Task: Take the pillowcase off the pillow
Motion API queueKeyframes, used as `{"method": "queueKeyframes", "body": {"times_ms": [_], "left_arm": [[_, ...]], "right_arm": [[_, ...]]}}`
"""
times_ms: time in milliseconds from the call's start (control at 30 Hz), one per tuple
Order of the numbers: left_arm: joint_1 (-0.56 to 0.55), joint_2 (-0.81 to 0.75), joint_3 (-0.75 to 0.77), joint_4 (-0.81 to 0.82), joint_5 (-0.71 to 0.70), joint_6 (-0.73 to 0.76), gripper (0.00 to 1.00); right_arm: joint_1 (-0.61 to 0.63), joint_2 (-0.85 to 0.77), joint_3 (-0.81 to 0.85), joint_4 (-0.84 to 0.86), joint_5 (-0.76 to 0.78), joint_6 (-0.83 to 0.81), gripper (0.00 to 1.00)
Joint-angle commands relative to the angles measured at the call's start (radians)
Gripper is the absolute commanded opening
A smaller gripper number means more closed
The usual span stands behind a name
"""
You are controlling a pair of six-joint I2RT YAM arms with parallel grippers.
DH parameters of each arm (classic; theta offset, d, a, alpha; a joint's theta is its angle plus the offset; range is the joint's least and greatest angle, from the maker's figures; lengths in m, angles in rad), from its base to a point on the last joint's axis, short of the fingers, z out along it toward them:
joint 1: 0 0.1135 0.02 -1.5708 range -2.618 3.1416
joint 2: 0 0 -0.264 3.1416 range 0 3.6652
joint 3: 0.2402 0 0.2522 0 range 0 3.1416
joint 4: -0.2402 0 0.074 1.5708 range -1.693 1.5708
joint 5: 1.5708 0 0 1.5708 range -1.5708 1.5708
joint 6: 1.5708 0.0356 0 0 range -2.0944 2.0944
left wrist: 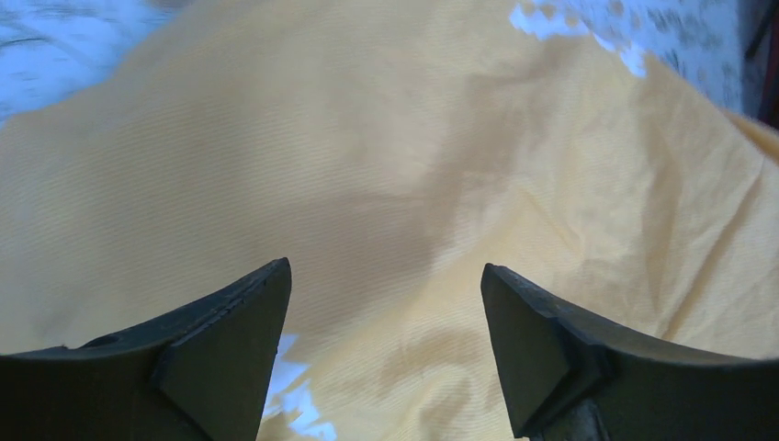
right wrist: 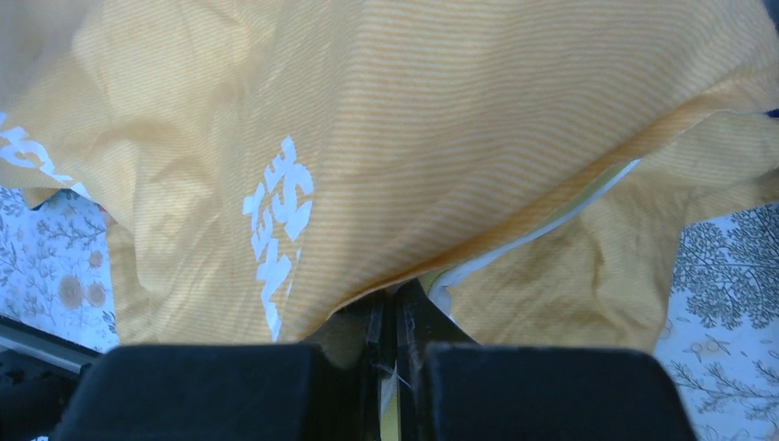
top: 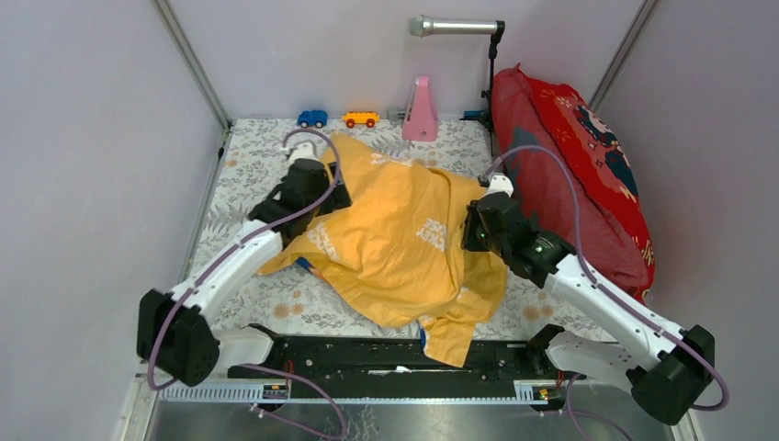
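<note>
floral-patterned table (top: 241, 175) fills the work area, and the pillowcase (top: 395, 230) lies across its middle as a rumpled orange-yellow sheet, one corner trailing toward the near edge. the pillow (right wrist: 528, 237) is almost wholly hidden inside it; only a white strip with a yellow-green band shows at the mouth of the case in the right wrist view. a red cushion (top: 570, 175) leans against the right wall, just behind the right arm and not part of the job.

the left gripper (left wrist: 386, 276) hangs over the far left of the cloth with its jaws spread wide and nothing between them. the right gripper (right wrist: 395, 303) is clenched at the case's open edge; a pale sliver sits between its fingers, but whether that is the pillow's band or the hem of the case cannot be told.

the cover looks thin, light and limp, so it will likely bunch and slide rather than push. the filling looks soft and bulky, liable to drag along unless pinned. the best hold for the free jaws is probably a pinched fold of loose cloth near the closed far end, pulling away from the mouth while the other side anchors the pillow. white lettering (right wrist: 278, 216) marks the side facing up.
</note>
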Motion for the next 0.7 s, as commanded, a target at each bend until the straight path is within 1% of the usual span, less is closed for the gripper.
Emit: {"method": "queueKeyframes", "body": {"times_ms": [0,33,67,167,200,233,333,367,433,500,667], "left_arm": [[-0.08,0.107,0.052,0.153,0.133,0.152,0.82],[-0.084,0.145,0.073,0.132,0.138,0.162,0.82],[-0.084,0.18,0.095,0.111,0.135,0.163,0.8],[-0.083,0.274,0.138,0.081,0.136,0.164,0.63],[-0.083,0.3,0.142,0.081,0.143,0.163,0.59],[-0.082,0.312,0.144,0.084,0.144,0.16,0.47],[-0.07,0.329,0.142,0.087,0.09,0.153,0.03],[-0.058,0.331,0.145,0.082,0.047,0.15,0.0],[-0.009,0.328,0.151,0.068,-0.038,0.14,0.0],[0.061,0.325,0.147,0.069,-0.094,0.121,0.0],[0.247,0.33,0.088,0.141,-0.114,0.076,0.0]], "right_arm": [[-0.006,-0.055,0.037,-0.038,-0.027,-0.036,0.0],[-0.007,-0.061,0.04,-0.046,-0.035,-0.035,0.0],[-0.007,-0.067,0.043,-0.051,-0.041,-0.034,0.0],[-0.007,-0.078,0.052,-0.073,-0.05,-0.034,0.0],[-0.006,-0.079,0.057,-0.081,-0.048,-0.034,0.0],[-0.007,-0.08,0.061,-0.089,-0.047,-0.035,0.0],[-0.006,-0.091,0.076,-0.107,-0.045,-0.036,0.0],[-0.006,-0.095,0.083,-0.114,-0.039,-0.035,0.0],[-0.006,-0.106,0.102,-0.136,-0.016,-0.034,0.0],[-0.006,-0.122,0.126,-0.163,0.027,-0.03,0.0],[-0.006,-0.221,0.19,-0.215,0.167,-0.034,0.0]]}}
